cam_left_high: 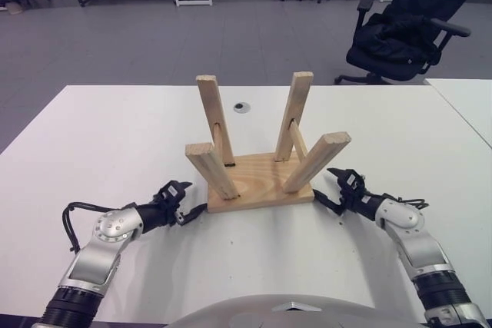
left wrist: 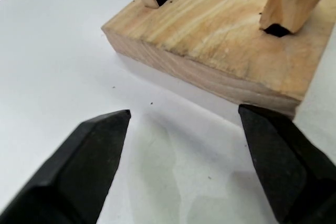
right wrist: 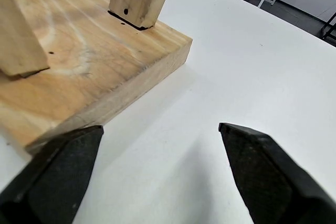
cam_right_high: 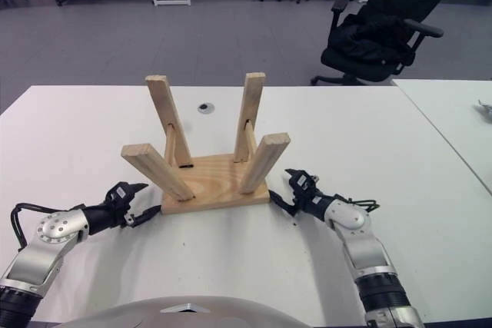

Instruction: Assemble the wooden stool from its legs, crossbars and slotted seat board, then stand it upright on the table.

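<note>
The wooden stool lies upside down on the white table, its seat board flat and several legs slanting upward from the slots. My left gripper is open at the board's near left corner, its fingers apart with bare table between them and the board edge just ahead. My right gripper is open at the board's right end; one finger lies close under the board corner, the other over bare table.
A small round grommet sits in the table behind the stool. A black office chair stands on the floor beyond the far right corner. A second white table adjoins on the right.
</note>
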`<action>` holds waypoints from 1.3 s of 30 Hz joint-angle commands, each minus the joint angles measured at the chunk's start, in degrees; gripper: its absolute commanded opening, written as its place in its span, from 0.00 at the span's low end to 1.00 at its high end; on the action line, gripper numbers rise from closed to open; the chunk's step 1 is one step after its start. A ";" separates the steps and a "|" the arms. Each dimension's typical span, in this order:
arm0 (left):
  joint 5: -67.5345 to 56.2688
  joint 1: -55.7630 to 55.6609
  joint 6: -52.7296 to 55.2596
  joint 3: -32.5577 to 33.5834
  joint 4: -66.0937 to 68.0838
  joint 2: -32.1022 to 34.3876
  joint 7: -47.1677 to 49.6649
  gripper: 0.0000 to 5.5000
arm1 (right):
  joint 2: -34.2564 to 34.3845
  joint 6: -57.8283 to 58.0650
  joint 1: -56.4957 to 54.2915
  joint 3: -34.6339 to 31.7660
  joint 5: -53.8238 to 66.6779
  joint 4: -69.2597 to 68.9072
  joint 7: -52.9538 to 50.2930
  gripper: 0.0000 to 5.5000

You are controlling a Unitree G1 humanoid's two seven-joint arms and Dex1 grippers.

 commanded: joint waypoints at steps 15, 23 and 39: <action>-24.34 3.16 25.01 12.42 -25.20 7.39 -10.98 0.69 | -10.37 30.39 5.88 -6.47 22.71 -36.57 9.65 0.75; -27.33 3.15 26.59 18.31 -27.84 11.69 -13.48 0.69 | -15.53 33.25 5.67 -13.87 26.95 -39.40 11.56 0.75; -28.52 4.03 28.05 23.99 -26.05 17.03 -15.76 0.69 | -21.10 32.02 12.09 -17.13 27.45 -39.08 15.40 0.75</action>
